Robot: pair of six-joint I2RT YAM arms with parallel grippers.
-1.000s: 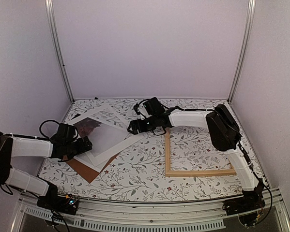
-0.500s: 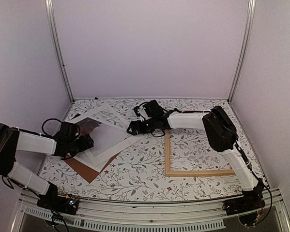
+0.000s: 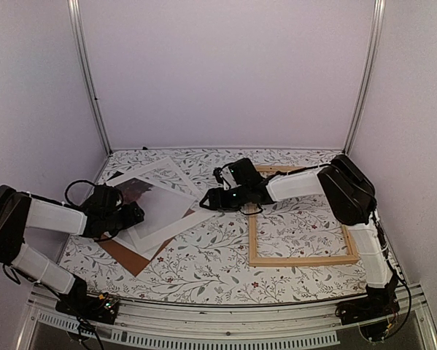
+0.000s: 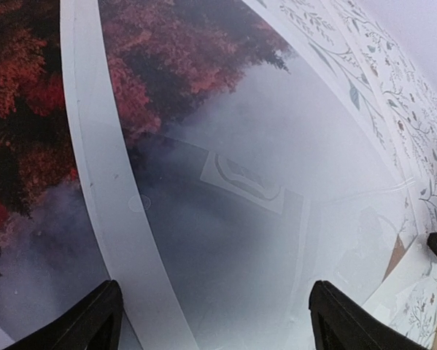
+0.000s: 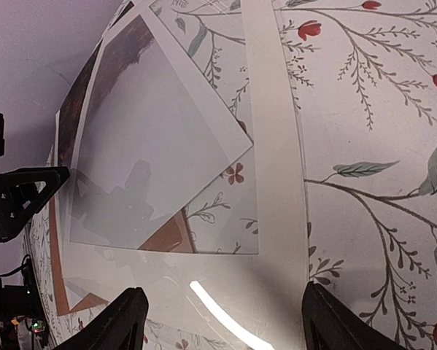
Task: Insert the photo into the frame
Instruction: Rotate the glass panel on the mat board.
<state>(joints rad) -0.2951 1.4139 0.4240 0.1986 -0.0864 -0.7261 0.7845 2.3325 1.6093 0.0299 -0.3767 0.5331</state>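
Top view, change: right gripper (image 3: 209, 199) has drawn back towards the thin light-wood rectangular frame (image 3: 298, 259); task not advanced.
Top view, photo: misty grey print with red-brown band (image 3: 156, 204), outside the frame, between the 2 grippers.
Left wrist view: left gripper (image 4: 214, 295) open, just above the photo (image 4: 203, 109).
Right wrist view: right gripper (image 5: 224, 292) open, empty; photo (image 5: 152, 168) ahead.

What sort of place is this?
Probably a lab test cell: plain white walls and aluminium posts enclose a floral-covered table, with the left arm and right arm bolted at its near edge.
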